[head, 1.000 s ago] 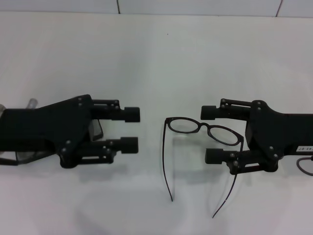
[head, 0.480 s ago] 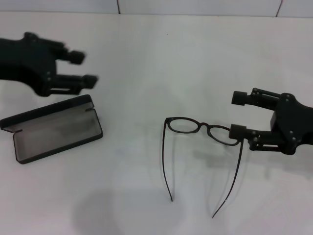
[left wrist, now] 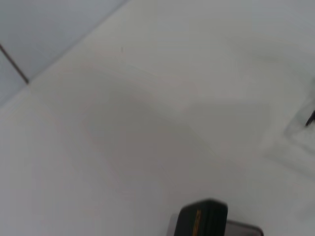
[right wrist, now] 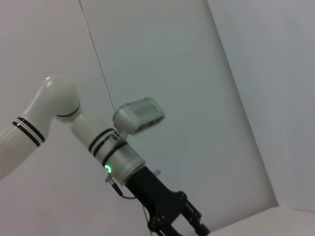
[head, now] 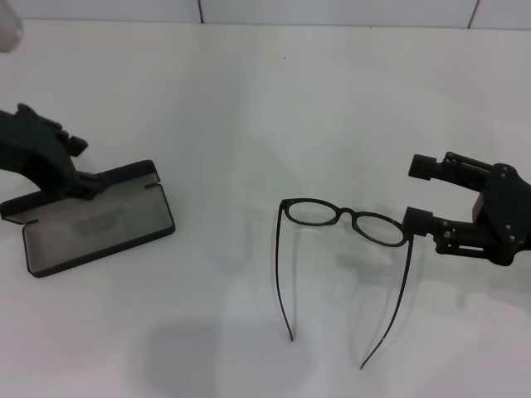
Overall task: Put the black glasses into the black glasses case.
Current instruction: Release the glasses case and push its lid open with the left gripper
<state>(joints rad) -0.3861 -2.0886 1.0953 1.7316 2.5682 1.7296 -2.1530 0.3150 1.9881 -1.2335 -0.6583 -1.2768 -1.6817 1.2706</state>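
Observation:
The black glasses [head: 344, 220] lie open on the white table, lenses toward the back, both temple arms reaching toward the front edge. The black glasses case [head: 98, 222] lies open at the left, grey lining up and lid tilted back. Its corner with orange lettering shows in the left wrist view [left wrist: 202, 217]. My left gripper [head: 81, 163] is open and hangs just over the case's lid. My right gripper [head: 419, 192] is open just right of the glasses, its nearer fingertip [head: 415, 220] close beside the right lens end. It holds nothing.
The white table [head: 249, 108] ends at a grey wall along the back. In the right wrist view the left arm, white with a black gripper [right wrist: 172, 216], shows against that wall.
My left gripper has come down from behind the case to its lid. My right gripper has drawn slightly to the right. The glasses and the case have not moved.

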